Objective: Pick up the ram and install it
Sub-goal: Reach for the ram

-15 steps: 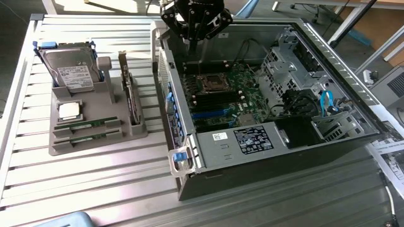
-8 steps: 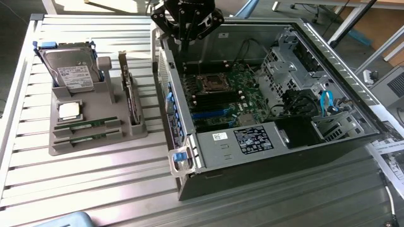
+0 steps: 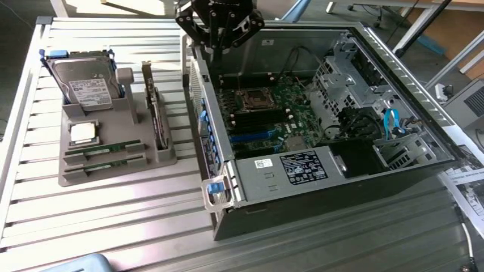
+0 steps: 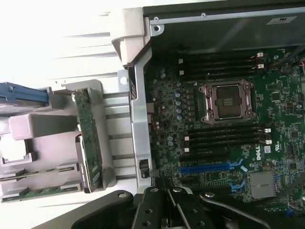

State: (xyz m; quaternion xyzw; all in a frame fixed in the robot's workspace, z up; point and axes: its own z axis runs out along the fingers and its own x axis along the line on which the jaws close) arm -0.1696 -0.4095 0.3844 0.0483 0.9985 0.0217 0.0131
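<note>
Gripper (image 4: 164, 183), fingers pressed together, hangs pointing down over motherboard (image 3: 276, 107) in open case (image 3: 302, 195)

A parts holder (image 3: 72, 180) sits on the desk (image 3: 113, 226) at the exterior view's left, with the open computer case (image 3: 302, 198) just beside it at the right. In the holder, the hard drive (image 3: 85, 82) is at the back and the CPU chip (image 3: 81, 132) before it. Two ram sticks (image 3: 102, 148) lie in front, and the expansion card (image 3: 155, 107) stands upright nearest the case.
</note>
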